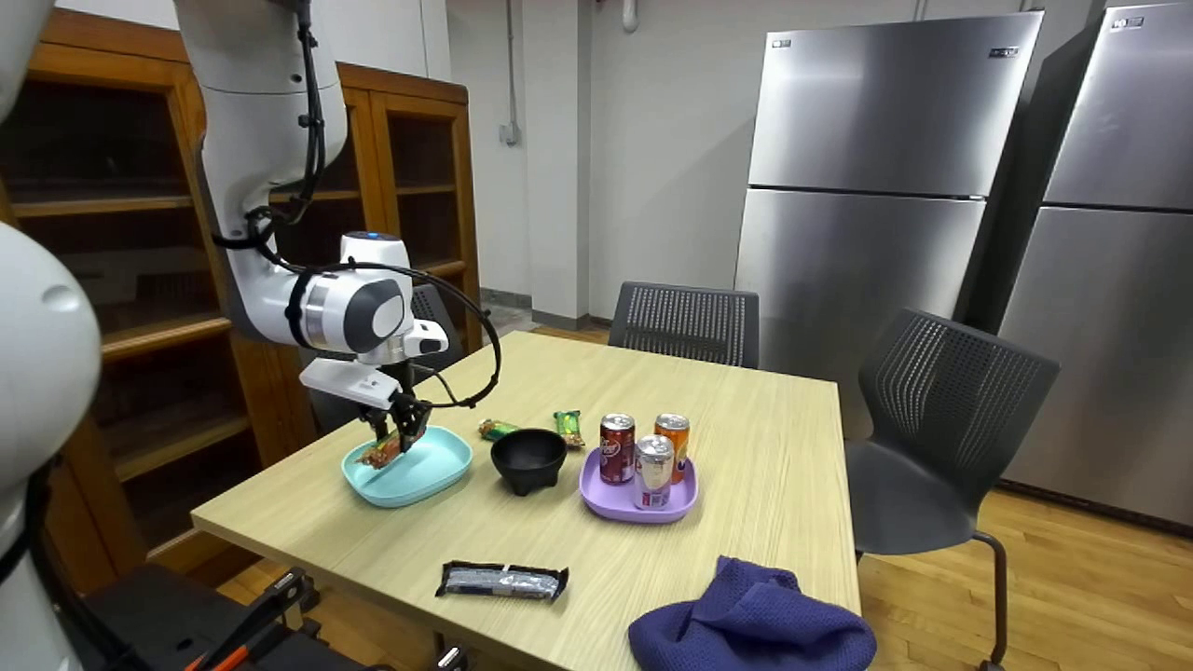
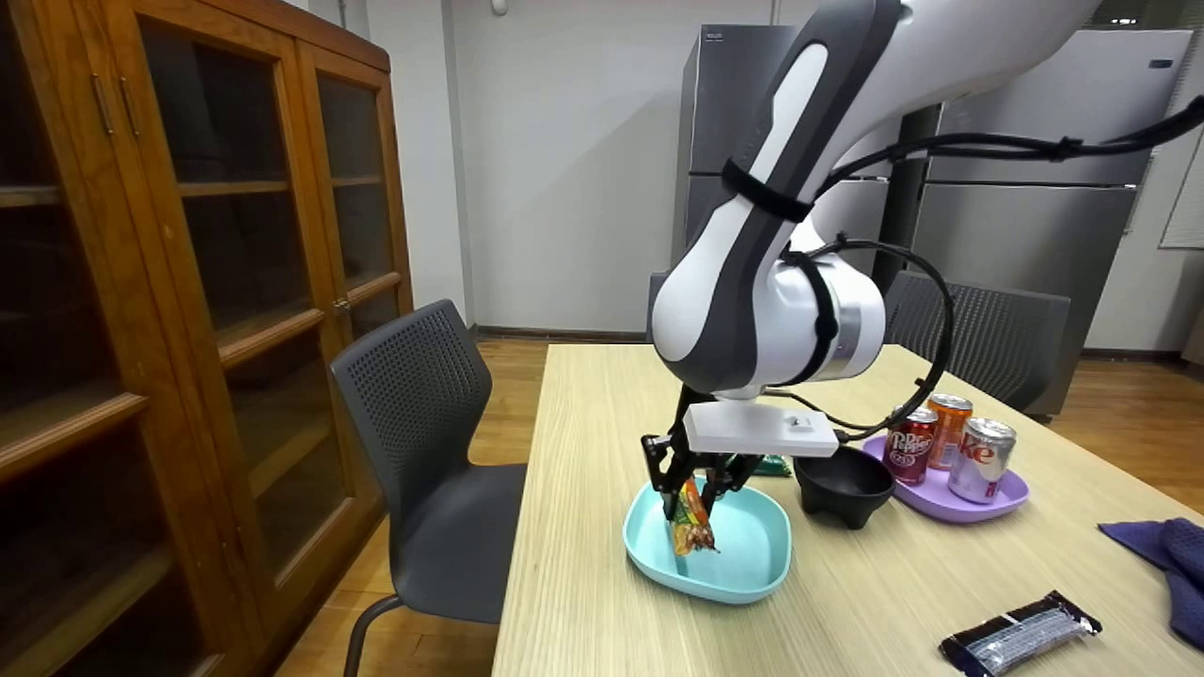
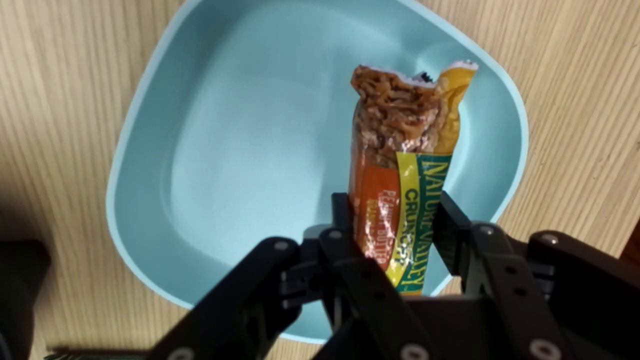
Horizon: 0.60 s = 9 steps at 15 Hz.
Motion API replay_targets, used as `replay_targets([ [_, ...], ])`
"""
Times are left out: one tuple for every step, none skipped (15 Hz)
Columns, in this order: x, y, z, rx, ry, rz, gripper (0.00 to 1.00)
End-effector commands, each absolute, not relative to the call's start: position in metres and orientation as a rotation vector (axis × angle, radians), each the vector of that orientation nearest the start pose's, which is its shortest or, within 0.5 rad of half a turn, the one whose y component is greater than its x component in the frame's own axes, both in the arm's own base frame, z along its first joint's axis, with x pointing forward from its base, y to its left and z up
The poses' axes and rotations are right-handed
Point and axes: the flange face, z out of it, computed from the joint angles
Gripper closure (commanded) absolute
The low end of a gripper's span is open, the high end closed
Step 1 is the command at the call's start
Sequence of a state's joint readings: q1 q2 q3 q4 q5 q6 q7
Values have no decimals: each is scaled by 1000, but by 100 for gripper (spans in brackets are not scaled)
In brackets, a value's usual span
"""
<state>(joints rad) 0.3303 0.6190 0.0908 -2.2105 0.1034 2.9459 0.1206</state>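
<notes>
The gripper (image 3: 392, 205) pinches the granola bar (image 3: 405, 175) over the blue tray (image 3: 250, 150), near the left edge of the tabletop (image 1: 783, 447) in both exterior views; letting go low (whether bar and tray touch is unclear) should prevent tumbling.

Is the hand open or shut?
Shut on the granola bar: in the wrist view, the hand has a finger against each side of it.

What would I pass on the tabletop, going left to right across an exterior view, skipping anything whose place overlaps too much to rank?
In an exterior view, left to right: turquoise tray, black bowl, purple tray, navy cloth.
</notes>
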Motion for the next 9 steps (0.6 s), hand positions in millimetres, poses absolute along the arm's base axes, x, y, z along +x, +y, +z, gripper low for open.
replay_targets([
  [511, 233, 103, -3031, -246, -122, 82],
  [512, 234, 101, -3031, -244, -120, 82],
  [512, 236, 101, -3031, -243, -118, 82],
  [513, 237, 100, -3031, -244, -115, 66],
  [513, 238, 100, -3031, -242, -113, 32],
  [513, 238, 100, -3032, -241, -113, 30],
  [513, 238, 101, -3031, -241, -114, 25],
  [513, 238, 102, -3031, -241, -117, 16],
  [514, 238, 103, -3029, -240, -121, 10],
])
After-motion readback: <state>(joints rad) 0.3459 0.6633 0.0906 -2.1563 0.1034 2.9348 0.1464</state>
